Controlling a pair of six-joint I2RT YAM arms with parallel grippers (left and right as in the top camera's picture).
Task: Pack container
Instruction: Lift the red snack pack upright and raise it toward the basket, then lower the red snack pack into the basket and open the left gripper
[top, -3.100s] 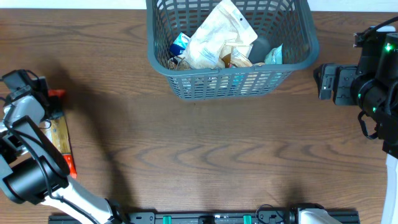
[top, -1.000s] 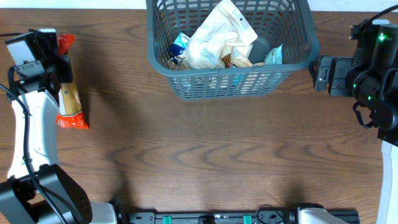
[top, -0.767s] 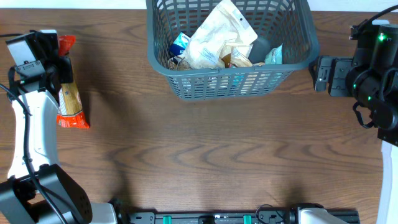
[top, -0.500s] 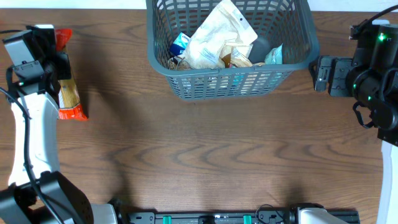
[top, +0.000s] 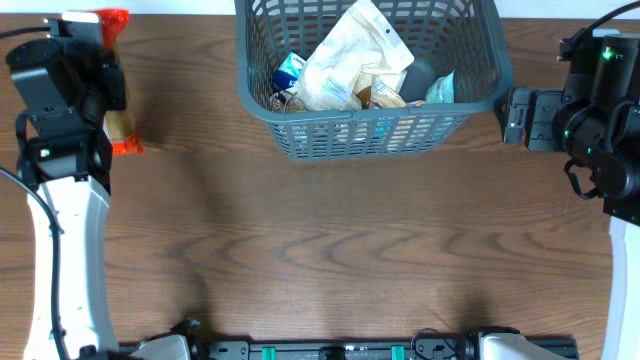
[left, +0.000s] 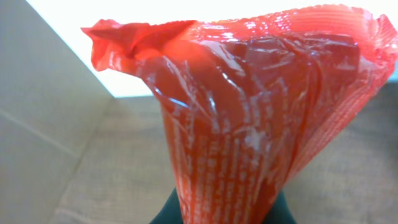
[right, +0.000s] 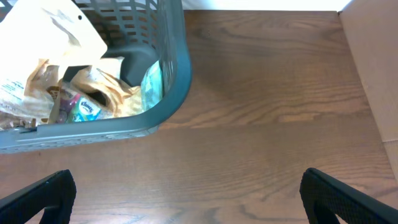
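Basket sits at the back of the table, roughly in the middle, and it's already got a pile in it. There's a big cream-white bag lying on top, a little blue packet on the left side, a teal one against the right wall and something dark tucked beside that.

The left tool is clamped down on a red packet. In the wrist view the shiny wrapper fills nearly half the picture and its crimped end fans out past the dark fingers. From overhead the packet is way over in the back-left corner, mostly hidden by the arm, with a red end poking out at each side. It's well apart from the basket.

The right tool is spread wide with nothing between its fingers, just bare wood under it. It's parked just beside the basket's right-hand wall, near the front corner, and I can't tell if it's actually touching. The wrist view shows that rounded corner plus the teal packet inside the rim.
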